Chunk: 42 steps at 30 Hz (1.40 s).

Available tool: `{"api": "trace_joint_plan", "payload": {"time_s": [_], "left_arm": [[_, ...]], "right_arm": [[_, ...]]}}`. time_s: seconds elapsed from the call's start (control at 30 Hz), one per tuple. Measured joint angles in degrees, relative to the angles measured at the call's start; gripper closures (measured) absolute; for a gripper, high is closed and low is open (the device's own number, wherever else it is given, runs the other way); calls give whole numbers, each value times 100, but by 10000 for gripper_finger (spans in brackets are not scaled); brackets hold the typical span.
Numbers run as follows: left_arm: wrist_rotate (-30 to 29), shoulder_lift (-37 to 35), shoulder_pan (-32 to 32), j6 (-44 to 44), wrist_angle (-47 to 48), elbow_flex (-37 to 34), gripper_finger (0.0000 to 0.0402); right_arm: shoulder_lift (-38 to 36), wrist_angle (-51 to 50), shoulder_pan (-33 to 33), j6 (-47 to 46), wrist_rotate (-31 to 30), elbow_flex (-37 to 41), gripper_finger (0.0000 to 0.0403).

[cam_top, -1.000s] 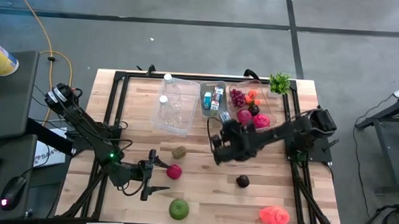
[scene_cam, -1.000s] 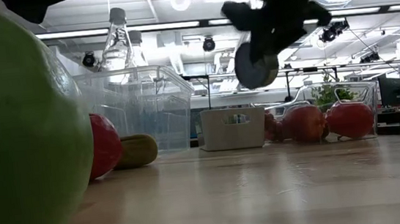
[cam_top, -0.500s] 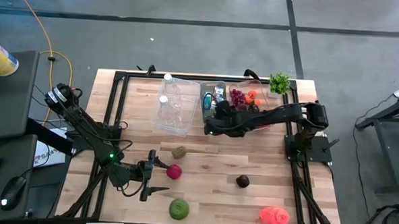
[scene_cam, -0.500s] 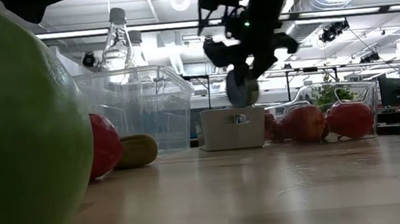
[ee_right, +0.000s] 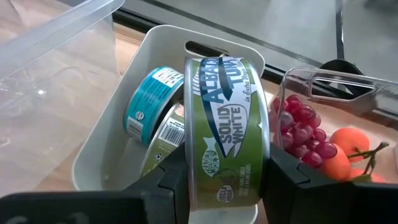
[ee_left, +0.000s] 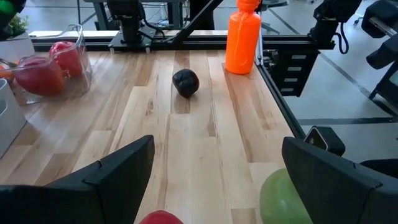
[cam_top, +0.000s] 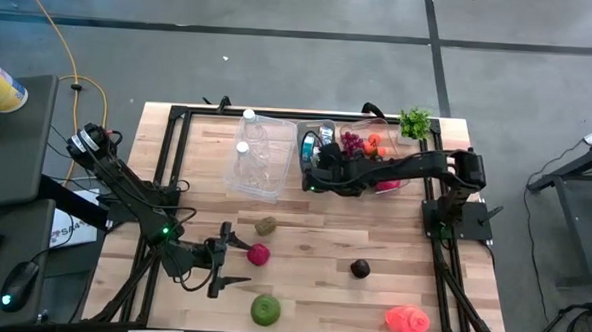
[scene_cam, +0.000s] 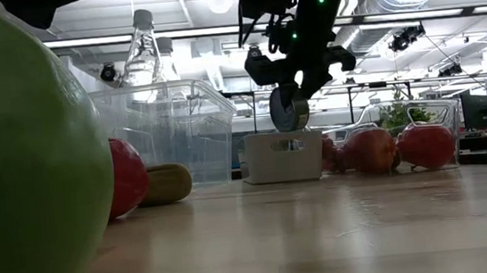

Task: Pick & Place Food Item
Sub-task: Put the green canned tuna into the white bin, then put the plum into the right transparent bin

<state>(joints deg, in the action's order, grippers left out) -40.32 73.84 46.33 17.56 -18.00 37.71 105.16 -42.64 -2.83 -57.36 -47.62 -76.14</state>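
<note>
One rigid, smooth-sided tuna can point(ee_right: 227, 134) sits clamped on edge in our right gripper point(ee_right: 225, 186) above the white bin point(ee_right: 124, 137) — we judge it slippery, best pinched across its flat faces.

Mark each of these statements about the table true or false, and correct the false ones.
1. The right gripper holds a green tuna can over the white bin. True.
2. The white bin is empty. False: cans already lie in it, one of them a teal can.
3. The left gripper is clamped on the green apple. False: its jaws stand open, holding nothing.
4. An orange bottle lies on the table near its front right corner. True.
5. The red grapes sit in the clear container beside the white bin. True.
</note>
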Motion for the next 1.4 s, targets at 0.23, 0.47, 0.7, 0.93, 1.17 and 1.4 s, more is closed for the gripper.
{"api": "trace_joint_plan", "payload": {"time_s": [0.23,0.47,0.7,0.93,1.17,1.4], "left_arm": [[0,0,0,0,0,0,57],[1,0,34,281,-1,0,57],[2,0,108,375,-2,0,57],[2,0,192,389,-2,0,57],[2,0,192,389,0,0,57],[2,0,192,389,0,0,57]], "right_arm": [[6,7,-18,-52,144,7,283],[13,-85,-16,-291,309,15,279],[104,-508,94,-602,368,57,283],[61,-582,46,-800,462,41,283],[57,-295,-57,-278,667,42,232],[47,-163,-39,-200,617,33,176]]}}
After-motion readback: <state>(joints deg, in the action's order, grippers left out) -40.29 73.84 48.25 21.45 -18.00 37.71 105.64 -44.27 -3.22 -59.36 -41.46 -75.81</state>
